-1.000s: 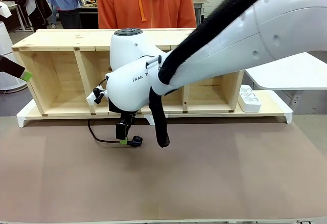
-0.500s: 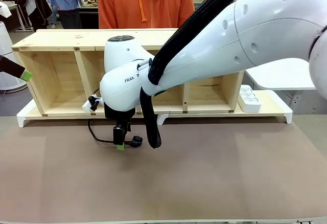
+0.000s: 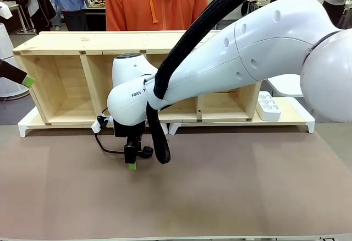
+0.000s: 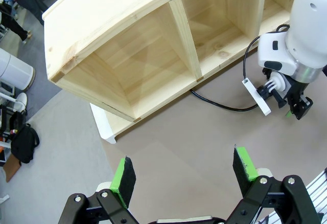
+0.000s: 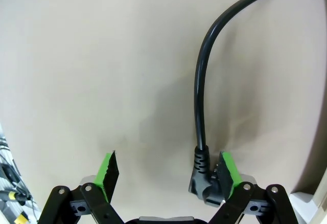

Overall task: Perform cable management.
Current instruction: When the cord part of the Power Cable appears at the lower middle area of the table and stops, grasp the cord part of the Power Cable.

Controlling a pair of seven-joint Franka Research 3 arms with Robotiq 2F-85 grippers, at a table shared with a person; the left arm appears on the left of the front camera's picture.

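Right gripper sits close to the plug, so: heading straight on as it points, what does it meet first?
The right gripper probably meets bare table; the cable's plug lies beside one pad, which may touch it first.

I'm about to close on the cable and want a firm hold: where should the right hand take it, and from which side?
Take the plug, the stiff moulded end, straight from above: it lies flat on the table with the cable trailing away. It sits beside one finger of the open right hand, so I'd shift sideways to centre it first.
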